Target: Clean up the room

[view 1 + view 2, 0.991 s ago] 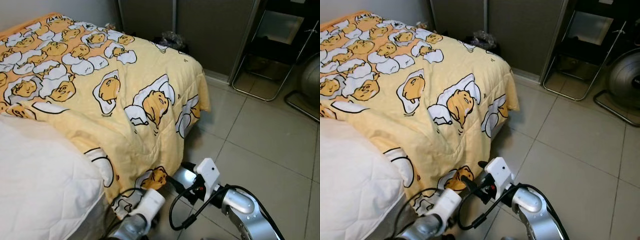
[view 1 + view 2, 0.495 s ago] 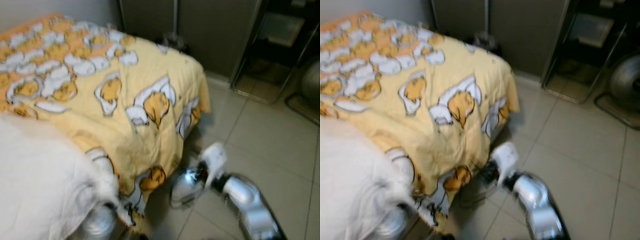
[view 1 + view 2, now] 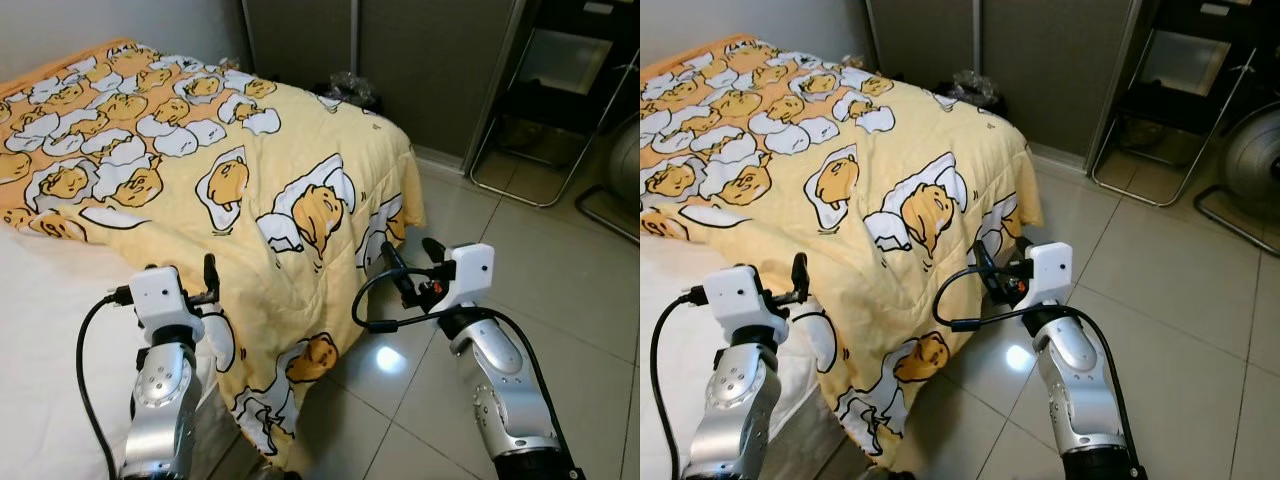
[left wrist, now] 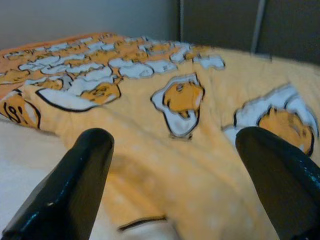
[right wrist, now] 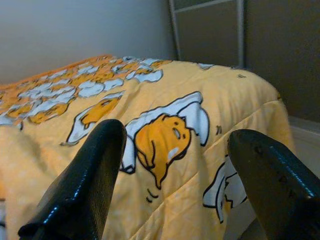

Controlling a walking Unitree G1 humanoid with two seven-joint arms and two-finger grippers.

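Both arms raised, left gripper (image 3: 205,285) and right gripper (image 3: 408,270) spread wide and empty, aimed at the yellow blanket (image 3: 250,190) hanging off the bed's (image 3: 50,330) foot corner onto the tiled floor (image 3: 540,290); risk: pinching only a shallow fold lets the cloth slip free.

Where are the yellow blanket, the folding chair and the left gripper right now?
yellow blanket (image 3: 300,160): left eye view, on its top surface near the bed's foot.
folding chair (image 3: 560,105): left eye view, on its dark seat.
left gripper (image 4: 175,170): left wrist view, midway between its open fingertips.
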